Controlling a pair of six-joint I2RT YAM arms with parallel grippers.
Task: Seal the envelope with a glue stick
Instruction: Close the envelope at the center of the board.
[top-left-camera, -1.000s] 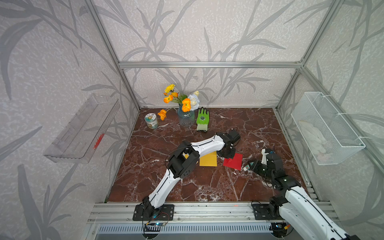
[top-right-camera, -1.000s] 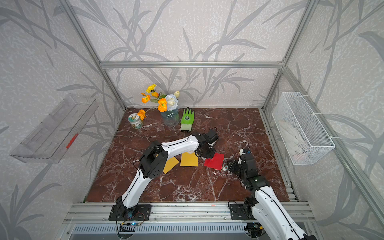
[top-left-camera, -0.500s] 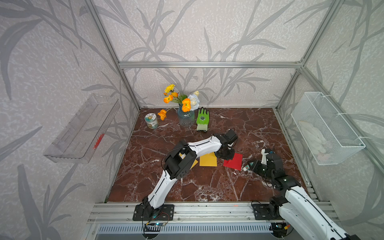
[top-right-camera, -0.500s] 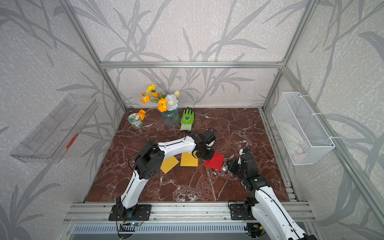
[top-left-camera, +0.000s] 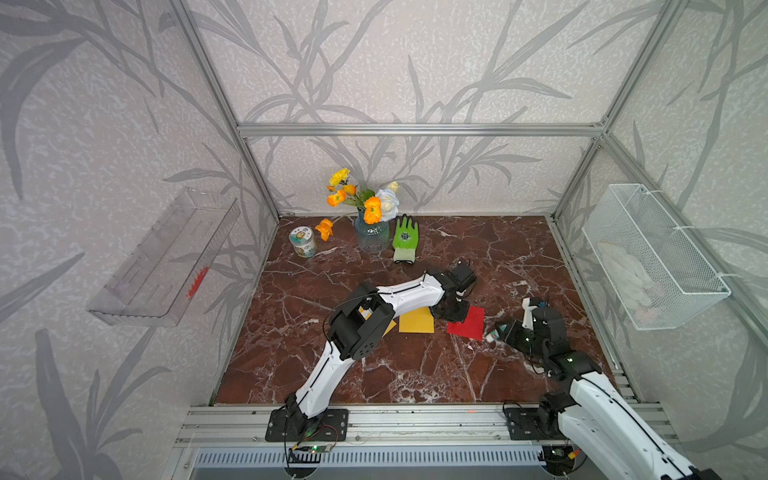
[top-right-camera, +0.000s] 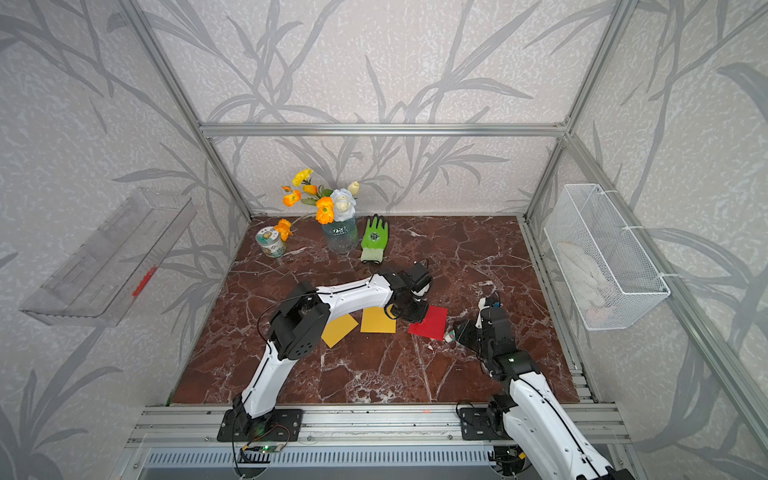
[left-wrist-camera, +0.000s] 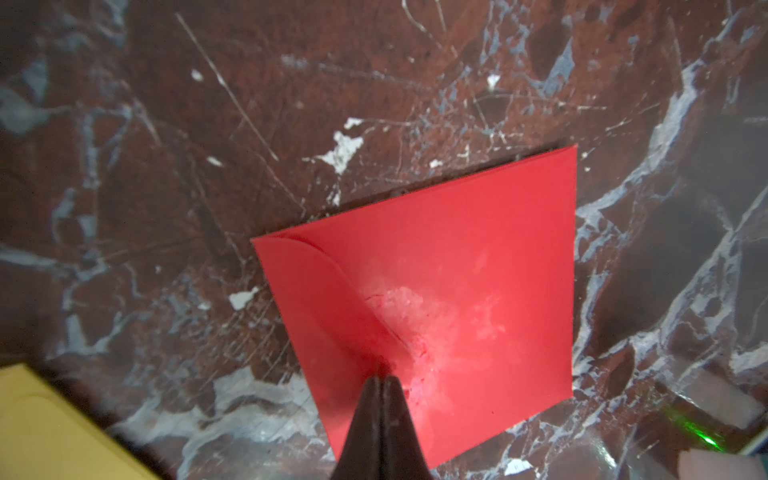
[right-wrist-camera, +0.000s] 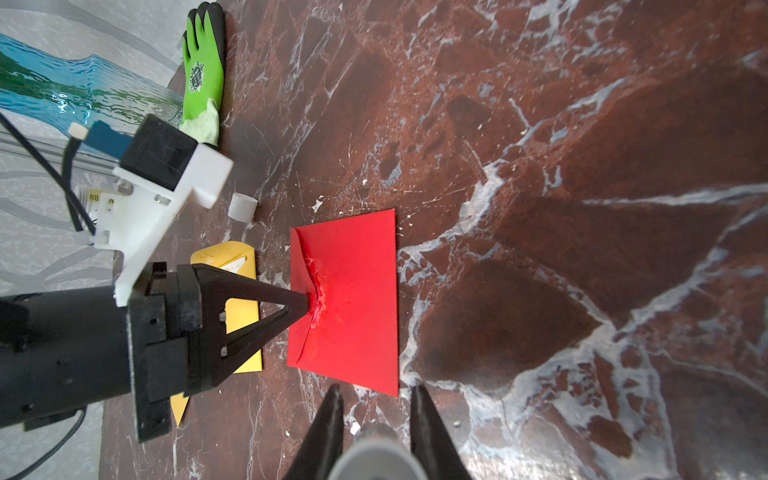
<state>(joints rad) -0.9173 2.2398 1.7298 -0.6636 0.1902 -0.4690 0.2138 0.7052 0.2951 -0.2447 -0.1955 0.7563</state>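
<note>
Within right pincer (right-wrist-camera: 376, 392): glue stick (top-left-camera: 494, 333), white tube, teal label.

nothing here reads with certainty. the green glove (right-wrist-camera: 202, 79) carries a round black-and-white emblem — its lettering is too small to make out. the small jar (top-left-camera: 303, 243) on the counter has a printed, patterned label — no word or number on it is legible.

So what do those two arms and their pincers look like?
The left arm and right arm are white shells with bulky black joints. The left gripper and right gripper are black with tapering pointed fingers. A thin black cable and white camera bracket sit at the left wrist.
</note>
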